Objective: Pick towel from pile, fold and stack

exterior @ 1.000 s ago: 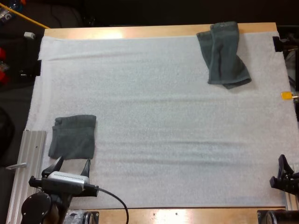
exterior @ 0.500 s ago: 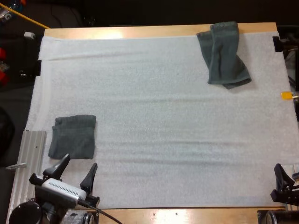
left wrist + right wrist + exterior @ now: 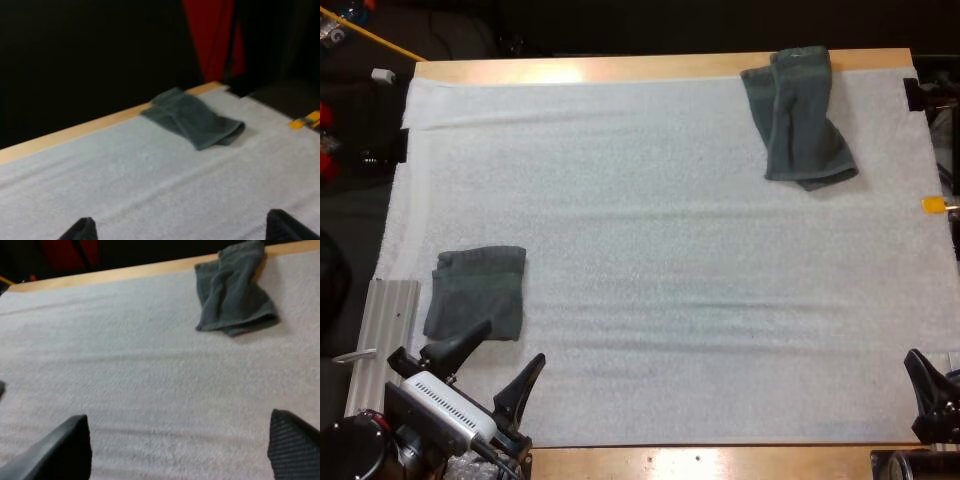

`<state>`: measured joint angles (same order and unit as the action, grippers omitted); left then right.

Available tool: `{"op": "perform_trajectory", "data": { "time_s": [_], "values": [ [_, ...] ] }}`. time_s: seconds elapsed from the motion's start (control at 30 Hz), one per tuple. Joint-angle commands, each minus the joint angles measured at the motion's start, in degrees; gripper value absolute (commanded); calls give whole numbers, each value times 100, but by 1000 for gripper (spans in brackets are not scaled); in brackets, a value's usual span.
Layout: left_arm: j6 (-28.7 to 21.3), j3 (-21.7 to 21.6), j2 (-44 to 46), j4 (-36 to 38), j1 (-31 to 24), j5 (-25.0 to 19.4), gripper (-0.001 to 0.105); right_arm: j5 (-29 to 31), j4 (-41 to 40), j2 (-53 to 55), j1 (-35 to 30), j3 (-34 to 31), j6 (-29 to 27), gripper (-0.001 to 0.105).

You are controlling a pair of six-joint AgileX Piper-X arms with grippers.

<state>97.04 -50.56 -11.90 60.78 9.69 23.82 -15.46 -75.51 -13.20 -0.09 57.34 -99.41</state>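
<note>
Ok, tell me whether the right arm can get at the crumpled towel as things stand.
Probably yes: the right gripper is open, and only bare mat lies between it and the crumpled towel at the far side.

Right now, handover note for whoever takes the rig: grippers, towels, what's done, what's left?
Left gripper: open, holding nothing, high over the mat at its near left side.
Right gripper: open, holding nothing, high over the mat at its near right side.
Towels: the folded one lies flat at the near left of the mat. The crumpled one lies at the far right, its top reaching the mat's far edge.
Done: one towel folded and set down.
Left: pick up the crumpled towel, fold it, stack it on the folded one.
</note>
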Motion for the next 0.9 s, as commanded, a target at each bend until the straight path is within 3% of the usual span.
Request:
{"op": "perform_trajectory", "data": {
  "time_s": [0.0,0.33,0.53,0.87],
  "values": [
    [79,-65,-50,82,52,46,65,-158,-159,-101,-24,151,-14,71],
    [79,-102,-98,235,80,170,65,-229,-254,-928,-20,454,113,71],
    [79,-102,-98,235,80,170,65,-99,473,-1707,-20,454,724,71],
    [79,-102,-98,235,80,170,65,86,1226,-3136,-20,454,1095,71]
  ]
}}
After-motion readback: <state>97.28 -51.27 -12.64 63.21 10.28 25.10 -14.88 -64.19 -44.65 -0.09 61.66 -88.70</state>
